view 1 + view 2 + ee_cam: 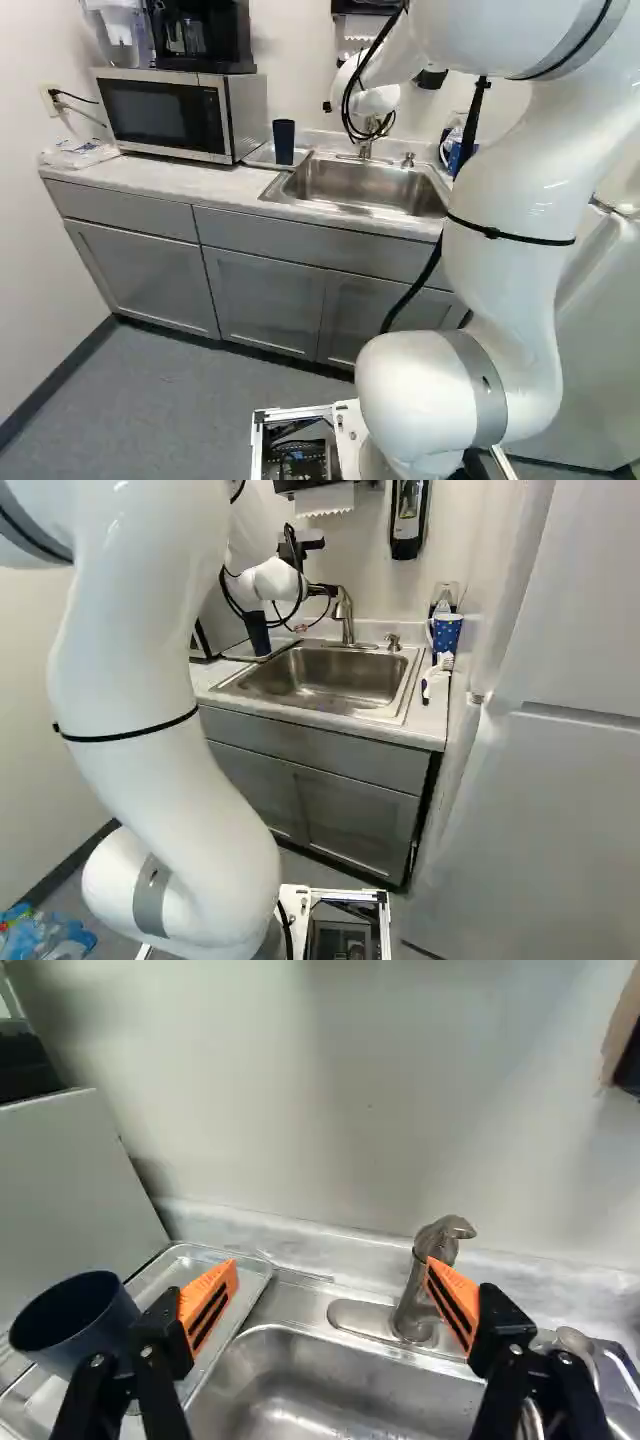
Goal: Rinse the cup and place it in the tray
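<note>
In the right base view, my gripper [322, 589] is partly hidden by the wrist, behind the sink [330, 676] near the faucet. A dark blue cup [284, 141] stands upright at the metal tray [262, 156], between microwave and sink. The wrist view shows my gripper [332, 1295] wide open with nothing between its orange pads. One finger is beside the cup [72, 1322], overlapping its side; touching cannot be told. The other overlaps the faucet [418, 1290]. The tray [243, 1272] lies beside the sink basin, under the cup and finger, which hide part of it.
A microwave [165, 115] with a coffee maker [202, 36] on top stands beyond the tray. Across the sink are a blue dotted mug [446, 632] and a brush [437, 670]. A soap dispenser [407, 518] hangs on the wall. A tall white refrigerator [560, 810] stands at the right.
</note>
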`<state>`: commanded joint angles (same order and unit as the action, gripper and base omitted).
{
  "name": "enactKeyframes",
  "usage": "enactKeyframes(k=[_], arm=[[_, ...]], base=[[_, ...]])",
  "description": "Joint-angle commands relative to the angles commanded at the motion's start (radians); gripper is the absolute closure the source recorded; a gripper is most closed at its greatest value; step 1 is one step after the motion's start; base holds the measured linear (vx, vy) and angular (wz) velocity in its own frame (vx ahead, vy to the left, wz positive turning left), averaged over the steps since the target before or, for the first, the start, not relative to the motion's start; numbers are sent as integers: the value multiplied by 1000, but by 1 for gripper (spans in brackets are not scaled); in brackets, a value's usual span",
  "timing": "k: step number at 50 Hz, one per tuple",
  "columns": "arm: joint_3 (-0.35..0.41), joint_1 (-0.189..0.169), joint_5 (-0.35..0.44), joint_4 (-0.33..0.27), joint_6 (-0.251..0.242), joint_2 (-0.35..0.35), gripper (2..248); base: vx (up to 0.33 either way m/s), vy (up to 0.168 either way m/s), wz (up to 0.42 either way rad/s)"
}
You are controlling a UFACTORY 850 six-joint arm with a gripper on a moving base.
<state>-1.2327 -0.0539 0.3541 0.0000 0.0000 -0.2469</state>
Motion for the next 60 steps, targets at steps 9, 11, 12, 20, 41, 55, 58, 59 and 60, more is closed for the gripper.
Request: enactKeyframes(k=[9, 11, 12, 20, 41, 55, 58, 59, 60], arm=[[-39, -8, -12, 0, 0, -34, 3], [-48, -9, -12, 0, 0, -42, 3], [-52, -10, -12, 0, 0, -46, 3], [-87, -17, -12, 0, 0, -77, 3], [-114, -22, 49, 0, 0, -99, 3], [-118, -23, 108, 0, 0, -103, 3], [-121, -25, 113, 0, 0, -105, 3], [-122, -26, 115, 0, 0, -106, 3], [-124, -26, 117, 0, 0, -108, 3]], base=[[0, 0, 0], [0, 0, 0], [0, 0, 0], [0, 0, 0], [0, 0, 0], [0, 0, 0], [0, 0, 0], [0, 0, 0], [0, 0, 0]])
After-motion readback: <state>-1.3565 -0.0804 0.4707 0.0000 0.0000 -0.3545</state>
